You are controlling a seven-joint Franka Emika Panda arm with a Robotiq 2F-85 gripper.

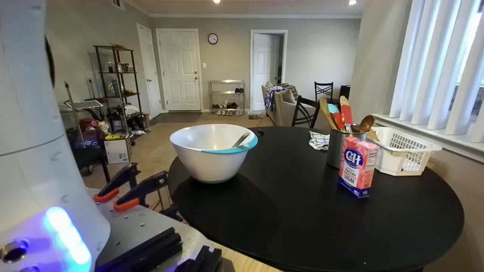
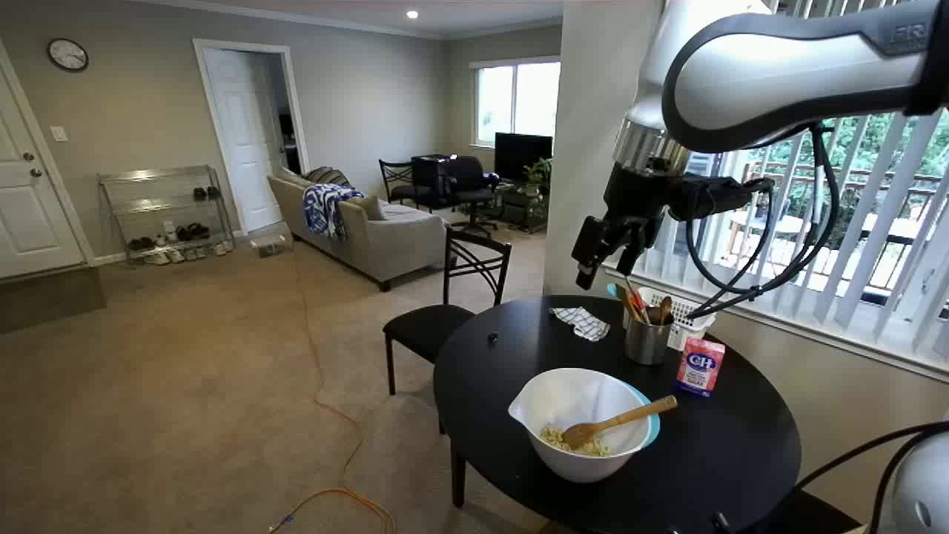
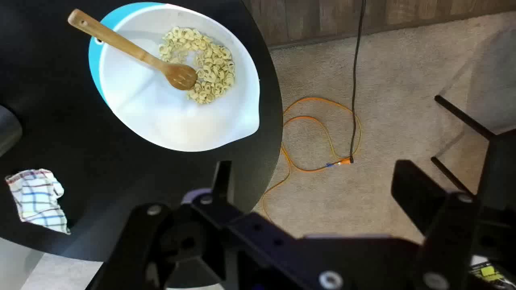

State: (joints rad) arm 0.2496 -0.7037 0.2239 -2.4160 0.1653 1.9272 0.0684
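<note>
Empty jaws were held apart; the spoon [image 3: 133, 50] was leaned against the bowl [image 3: 181, 125], its handle [image 3: 105, 34] presumably kept clean.

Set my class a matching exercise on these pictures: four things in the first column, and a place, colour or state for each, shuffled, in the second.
Things:
1. Spoon
2. Cloth
3. Sugar box
4. Hand

Descriptions:
A. open, holding nothing
B. mostly pink, standing upright
C. partly inside a bowl, handle past the rim
D. white with a checked pattern

Right pairs: 1-C; 2-D; 3-B; 4-A
</note>
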